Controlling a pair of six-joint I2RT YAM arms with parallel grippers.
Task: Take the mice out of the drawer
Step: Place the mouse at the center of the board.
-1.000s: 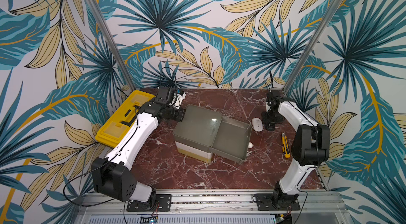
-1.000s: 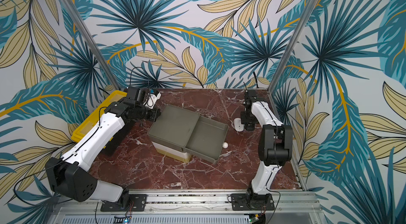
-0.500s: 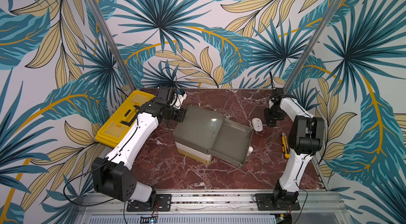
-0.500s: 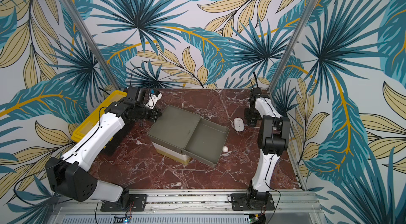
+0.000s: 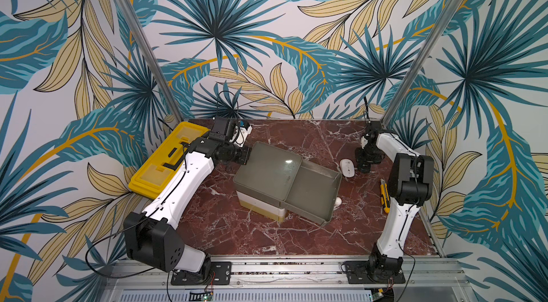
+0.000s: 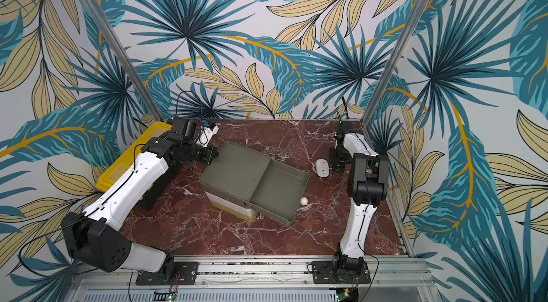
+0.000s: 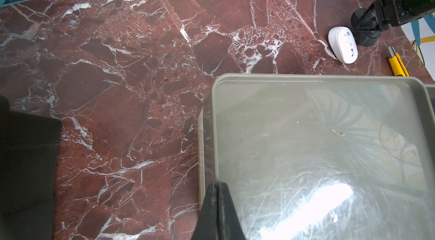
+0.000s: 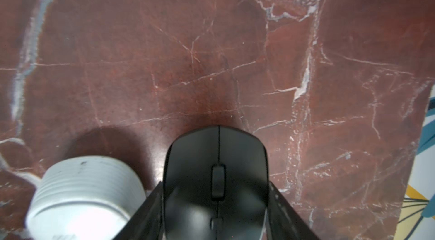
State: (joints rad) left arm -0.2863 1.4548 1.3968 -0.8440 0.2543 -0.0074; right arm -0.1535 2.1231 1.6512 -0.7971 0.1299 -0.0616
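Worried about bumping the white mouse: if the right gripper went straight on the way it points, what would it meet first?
Likely the bare marble tabletop. The right gripper, shut on the black mouse, points down at it; the white mouse lies beside that line. The gap beneath is unclear.

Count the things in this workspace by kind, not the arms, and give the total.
mice: 2, a white mouse and a black mouse
utility knife: 1
drawer unit: 1
yellow case: 1
Total: 5
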